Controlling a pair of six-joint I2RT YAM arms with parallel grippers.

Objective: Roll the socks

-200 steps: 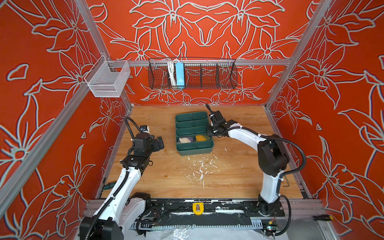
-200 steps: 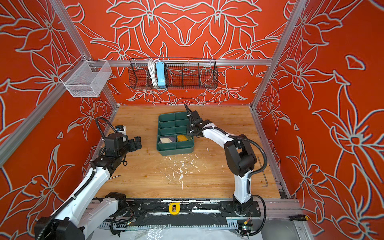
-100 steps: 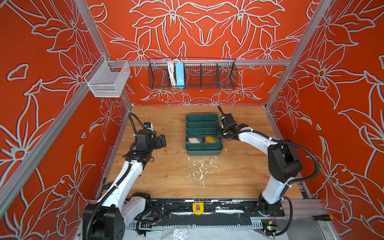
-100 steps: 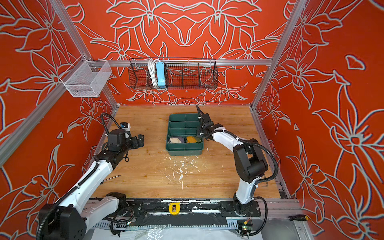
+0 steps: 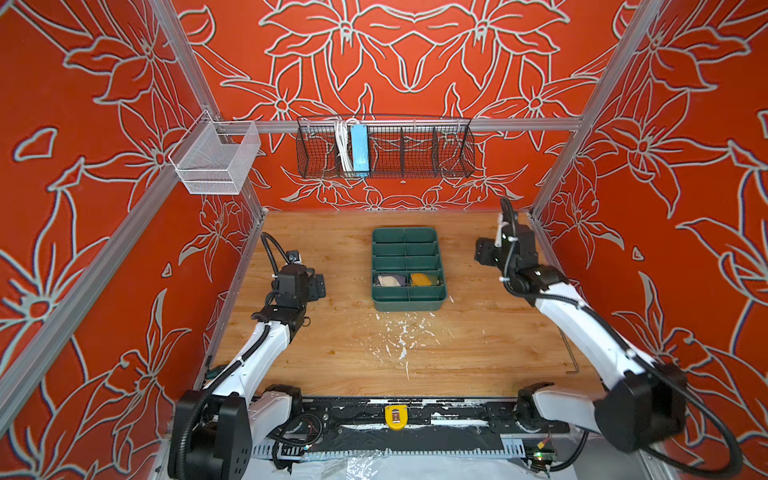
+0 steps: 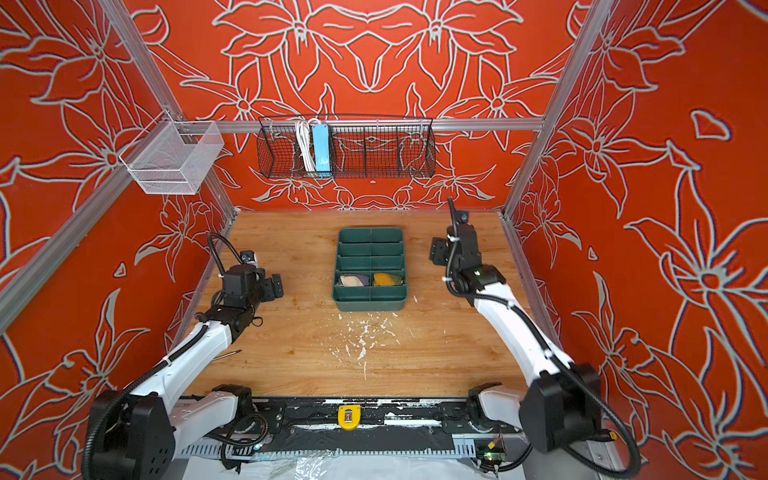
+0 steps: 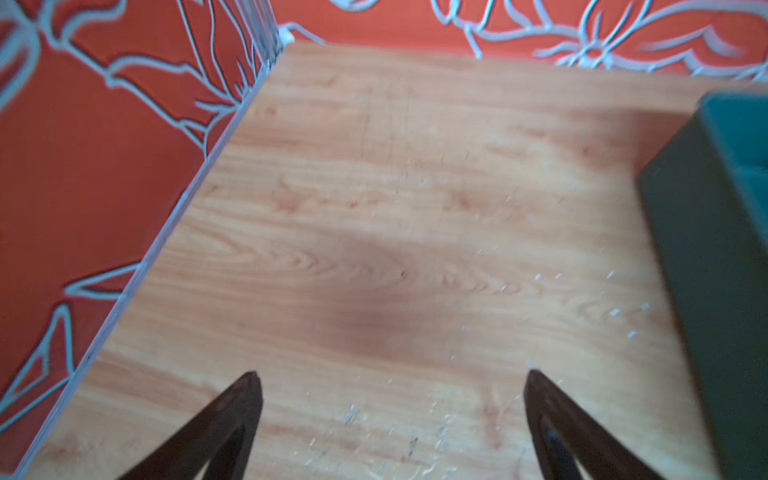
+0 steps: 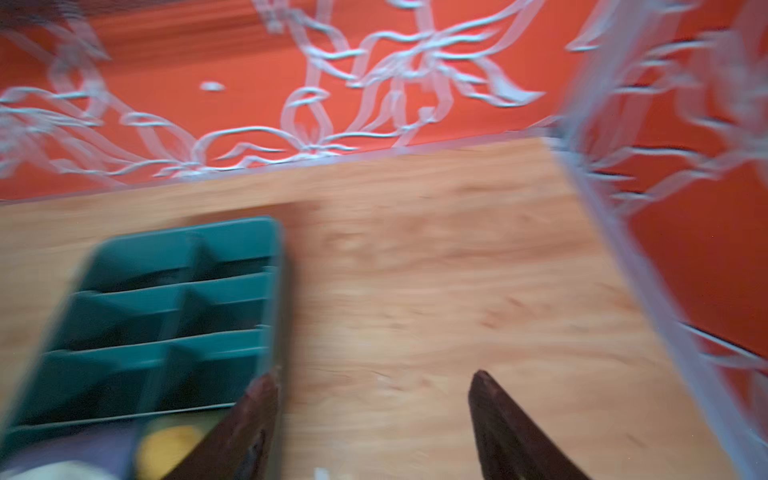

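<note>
The left gripper (image 7: pixel 390 376) hovers with fingers spread wide and empty over the bare wooden table (image 7: pixel 374 187), the green tray (image 5: pixel 405 305) at the centre holds the bundled purple sock (image 5: pixel 388 280) and green sock (image 5: pixel 422 279) in neighbouring compartments, and the right gripper (image 8: pixel 372 376), fingers likewise apart and empty, hangs near the tray's right side.

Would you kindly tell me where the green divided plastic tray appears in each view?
In a top view: green divided plastic tray, mid-table.
In a top view: mid-table too.
Left wrist view: only its outer wall, at the edge.
Right wrist view: blurred, compartments showing.
Shared landmark: wooden table.
</note>
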